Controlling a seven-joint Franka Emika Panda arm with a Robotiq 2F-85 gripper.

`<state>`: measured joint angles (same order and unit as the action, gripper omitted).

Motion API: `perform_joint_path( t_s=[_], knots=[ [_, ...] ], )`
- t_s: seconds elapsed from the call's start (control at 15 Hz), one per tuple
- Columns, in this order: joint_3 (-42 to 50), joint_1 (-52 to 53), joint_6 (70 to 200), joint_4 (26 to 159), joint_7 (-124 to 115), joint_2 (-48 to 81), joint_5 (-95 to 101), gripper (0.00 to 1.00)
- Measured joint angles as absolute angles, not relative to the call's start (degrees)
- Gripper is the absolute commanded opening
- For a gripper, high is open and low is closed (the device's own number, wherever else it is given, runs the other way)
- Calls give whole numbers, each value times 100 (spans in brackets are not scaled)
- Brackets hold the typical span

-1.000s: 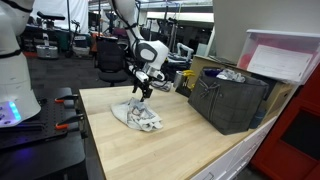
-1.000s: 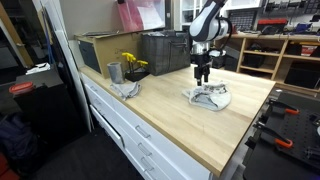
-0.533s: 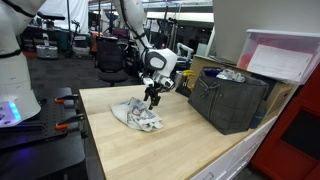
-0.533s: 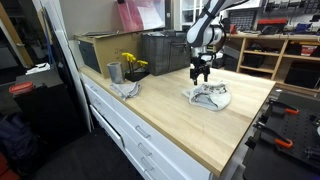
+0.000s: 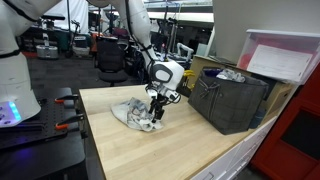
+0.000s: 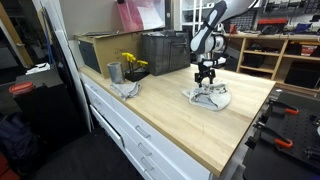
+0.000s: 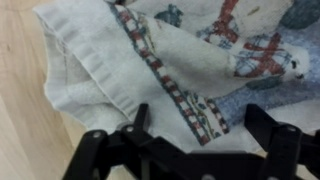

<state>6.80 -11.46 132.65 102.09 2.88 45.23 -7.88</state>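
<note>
Crumpled white cloth with ribbed hem and red-and-blue printed pattern [image 5: 135,115] [image 6: 209,97] [image 7: 150,60] — bunched in a low heap about mid-worktop on the light wooden worktop [image 5: 150,152] [image 6: 190,128], well back from the drawer-front edge in an exterior view. Black Robotiq gripper [image 5: 154,113] [image 6: 206,82] [image 7: 190,138] pointed straight down over the heap, at the side of it nearer the dark grey fabric tote bag [image 5: 232,102] [image 6: 165,52]. Jaws spread wide, nothing pinched between them. Both black fingers [image 7: 92,142] low in the wrist view, patterned trim of the cloth running between them, bare wood showing at the left edge of that view. Fingertips down at the level of the top folds in both exterior views; contact with the fabric impossible to tell.

Tote bag standing along the back edge of the worktop, well apart from the cloth, pale crumpled stuff visible inside it. Clear plastic box with white lid [image 5: 285,60] behind the tote bag. Yellow flowers [image 6: 132,63] and a grey metal cup [image 6: 114,72] near the far corner of the worktop by the tote bag — a second small grey-white rag [image 6: 127,89] just beside the cup, close to the front edge.
</note>
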Motion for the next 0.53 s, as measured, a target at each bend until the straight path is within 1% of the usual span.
perform_joint_path(
  t_s=[0.07,0.27,0.53],
  knots=[
    [676,-1171,13203,10119,287,4583,-790,60],
    [663,-1228,13004,9934,287,4638,-791,35],
    [660,-1266,12832,9733,287,4646,-789,6]
  ],
)
